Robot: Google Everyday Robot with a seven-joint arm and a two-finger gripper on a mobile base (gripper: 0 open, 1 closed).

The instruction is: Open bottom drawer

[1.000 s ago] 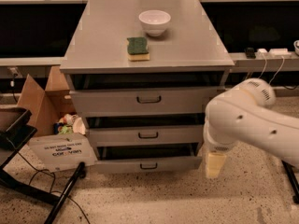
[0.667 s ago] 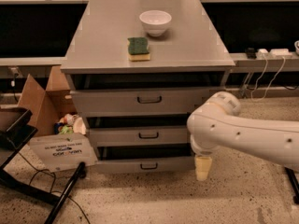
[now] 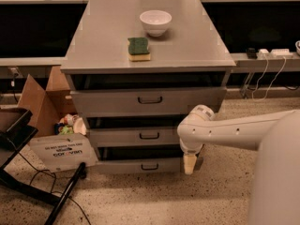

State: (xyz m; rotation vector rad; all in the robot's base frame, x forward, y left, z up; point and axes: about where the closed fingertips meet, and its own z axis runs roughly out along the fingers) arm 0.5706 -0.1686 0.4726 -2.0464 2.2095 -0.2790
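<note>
The bottom drawer (image 3: 126, 166) is the lowest and shortest grey front of the cabinet, with a small dark pull handle (image 3: 149, 166) at its middle. A dark gap shows above its front. My white arm reaches in from the right. My gripper (image 3: 189, 163) points down and hangs at the right end of the bottom drawer's front, to the right of the handle. I cannot tell whether it touches the drawer.
The middle drawer (image 3: 117, 137) and the top drawer (image 3: 108, 102) sit above it. A white bowl (image 3: 155, 21) and a green sponge (image 3: 139, 48) lie on the cabinet top. A cardboard box (image 3: 40, 100), a white sign (image 3: 63, 152) and a black stand leg (image 3: 65, 191) are at the left.
My arm has swung left and my gripper has moved down and left to the right end of the bottom drawer. The drawers have not moved.
</note>
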